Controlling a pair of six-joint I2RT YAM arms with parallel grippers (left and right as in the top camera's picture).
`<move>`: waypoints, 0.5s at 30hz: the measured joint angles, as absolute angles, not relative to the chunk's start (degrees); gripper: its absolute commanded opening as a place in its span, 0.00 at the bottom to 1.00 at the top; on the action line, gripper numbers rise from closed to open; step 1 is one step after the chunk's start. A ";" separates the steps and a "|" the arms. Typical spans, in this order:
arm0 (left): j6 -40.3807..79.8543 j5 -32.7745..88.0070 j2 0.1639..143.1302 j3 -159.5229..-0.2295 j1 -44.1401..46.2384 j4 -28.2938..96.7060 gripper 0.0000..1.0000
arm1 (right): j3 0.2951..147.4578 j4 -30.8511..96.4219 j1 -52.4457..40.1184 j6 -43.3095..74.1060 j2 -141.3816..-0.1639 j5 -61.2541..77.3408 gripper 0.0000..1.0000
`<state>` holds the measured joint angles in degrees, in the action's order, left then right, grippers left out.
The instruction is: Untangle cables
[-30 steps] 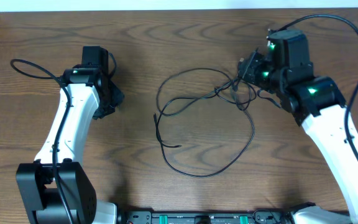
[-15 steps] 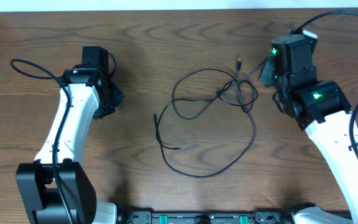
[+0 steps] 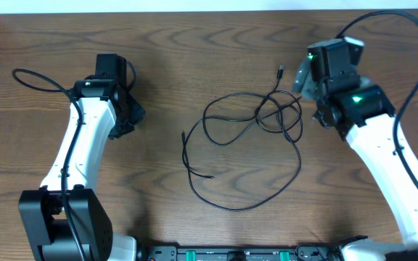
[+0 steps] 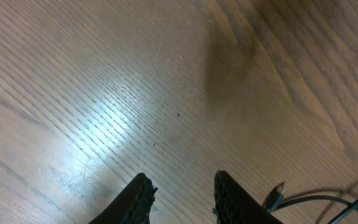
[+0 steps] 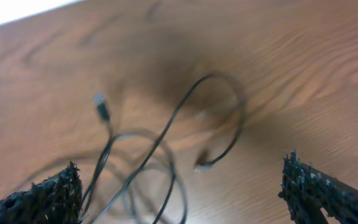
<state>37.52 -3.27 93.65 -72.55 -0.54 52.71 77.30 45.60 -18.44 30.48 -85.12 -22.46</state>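
Thin black cables (image 3: 267, 114), loosely looped and crossing over one another, lie flat on the brown wood-grain worktop (image 3: 158, 65) in the middle of the overhead frame, with a small plug end (image 3: 279, 71) reaching toward the upper right. Just beside that crossing, in the upper right, the right hand (image 5: 180, 186) hovers with its black-padded fingers spread wide and nothing between them. Well apart at centre left, the left hand (image 4: 182, 199) has its fingers narrowly parted over bare wood, pinching nothing, with another plug tip (image 4: 277, 194) near its lower right.
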 measured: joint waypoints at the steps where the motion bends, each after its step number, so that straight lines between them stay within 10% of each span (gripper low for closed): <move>1: 37.52 -3.27 93.65 -72.55 -0.54 52.71 0.34 | 77.30 45.95 -18.44 30.41 -85.86 -20.69 0.99; 15: 37.54 -3.27 93.65 -72.55 -0.54 52.66 0.34 | 77.30 54.89 -21.26 30.30 -100.14 -8.27 0.91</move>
